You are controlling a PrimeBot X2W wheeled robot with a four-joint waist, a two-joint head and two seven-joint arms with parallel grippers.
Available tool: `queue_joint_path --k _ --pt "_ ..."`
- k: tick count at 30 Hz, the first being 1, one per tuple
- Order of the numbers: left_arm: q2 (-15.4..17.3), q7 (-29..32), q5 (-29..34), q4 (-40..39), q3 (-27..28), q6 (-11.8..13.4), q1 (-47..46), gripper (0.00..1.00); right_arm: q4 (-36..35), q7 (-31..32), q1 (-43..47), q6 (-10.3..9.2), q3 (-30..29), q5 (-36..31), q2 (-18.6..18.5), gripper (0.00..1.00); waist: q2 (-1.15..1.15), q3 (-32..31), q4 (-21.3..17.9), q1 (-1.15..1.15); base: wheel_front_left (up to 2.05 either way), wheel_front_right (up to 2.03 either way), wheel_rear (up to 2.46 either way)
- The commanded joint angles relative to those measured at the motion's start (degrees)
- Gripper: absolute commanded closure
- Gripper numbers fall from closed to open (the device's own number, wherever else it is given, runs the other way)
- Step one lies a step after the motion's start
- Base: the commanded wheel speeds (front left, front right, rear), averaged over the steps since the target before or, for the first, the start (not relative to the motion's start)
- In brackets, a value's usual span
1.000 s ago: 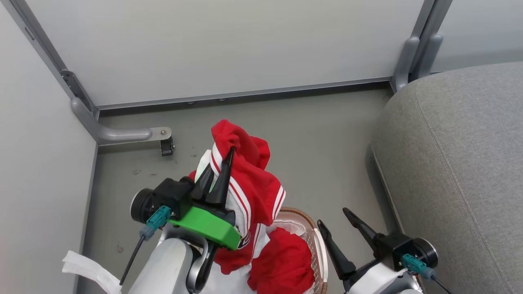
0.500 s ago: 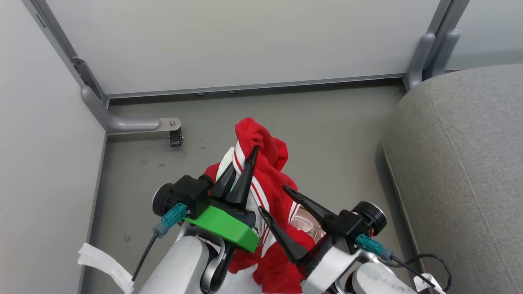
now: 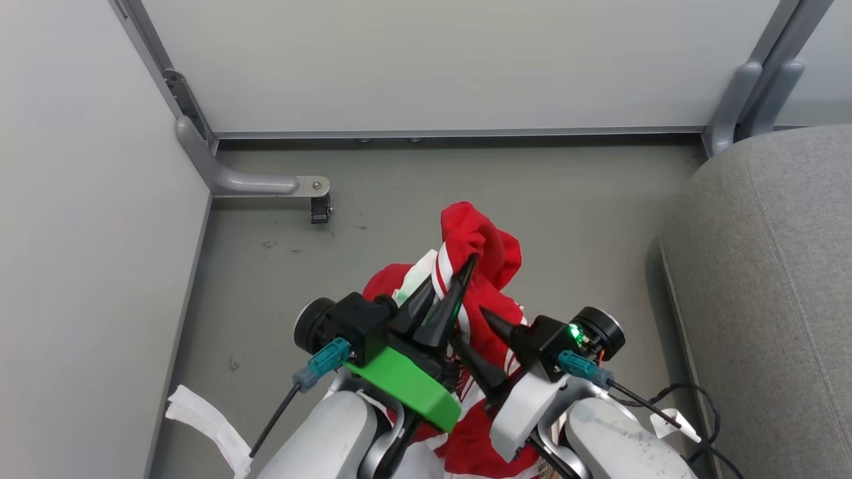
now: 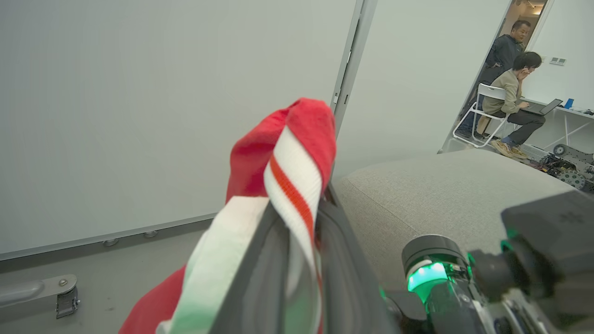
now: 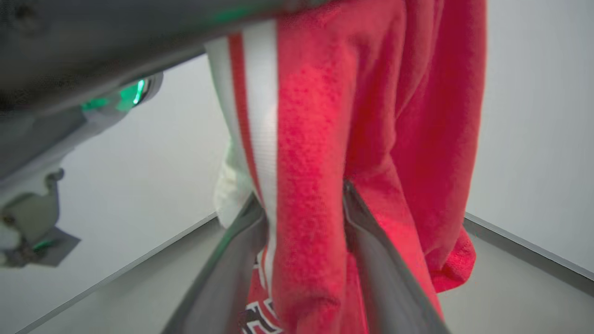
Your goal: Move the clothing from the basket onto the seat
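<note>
Because a wide strip of grey floor (image 3: 586,199) separated the load from the seat (image 3: 765,286), the transfer was judged barely begun; nothing lay on the visible part of the seat. The clothing (image 3: 480,243), a red garment with white stripes, hung in the air over that floor, well apart from the seat, with its lower folds trailing down between the two forearms. The left gripper (image 3: 454,269) was closed narrowly on the striped trim (image 4: 292,185) at the top of the bundle and carried it. The right gripper (image 5: 301,195) stood moderately wide with a red fold between its fingers; whether it pinched that fold could not be determined. Three faults were foreseeable. The narrow pinch on the trim could slip under the hanging weight and drop the garment on the floor. A swing toward the seat with an unsettled right hold could pull the fold free. The grippers, very near each other, could collide.
</note>
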Motion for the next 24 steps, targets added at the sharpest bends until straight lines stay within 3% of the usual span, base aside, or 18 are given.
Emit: queue_joint_path --k 1,6,7,8,9,15,24 --pt "0.1 -0.1 -0.3 0.2 0.0 -0.2 -0.8 1.0 0.1 -0.1 -0.8 -0.08 0.2 1.0 -0.1 1.0 0.0 -0.1 0.2 0.0 0.0 0.0 0.0" --pt "0.1 -0.1 0.6 0.7 0.7 -0.2 -0.3 1.0 -0.3 -0.1 0.4 -0.08 -0.4 2.6 -0.1 1.0 0.0 -0.5 -0.9 0.0 0.0 0.0 0.0" --pt "0.1 -0.1 0.9 0.6 1.1 -0.2 0.0 0.84 -0.6 -0.1 0.9 -0.08 -0.7 2.7 -0.1 1.0 0.0 -0.6 -1.3 0.0 0.0 0.0 0.0" --pt "0.1 -0.1 1.1 0.5 1.4 -0.2 0.3 0.3 -0.9 -0.1 1.3 -0.08 -1.2 2.8 -0.1 1.0 0.0 -0.7 -1.8 0.0 0.0 0.0 0.0" --pt "0.1 -0.1 1.8 0.5 1.5 -0.2 0.6 0.0 -1.3 -0.1 1.9 -0.07 -1.7 3.0 -0.1 1.0 0.0 -0.8 -2.5 0.0 0.0 0.0 0.0" --pt "0.1 0.0 5.2 1.6 3.6 -0.2 2.4 0.0 -3.1 -0.1 4.8 -0.07 -4.1 3.3 0.0 1.0 0.0 -0.6 -8.5 0.0 0.0 0.0 0.0" --pt "0.1 0.0 7.4 2.7 5.8 -0.2 4.2 0.0 -5.4 -0.1 7.6 -0.07 -6.5 1.3 0.0 1.0 0.0 0.6 -20.6 0.0 0.0 0.0 0.0"
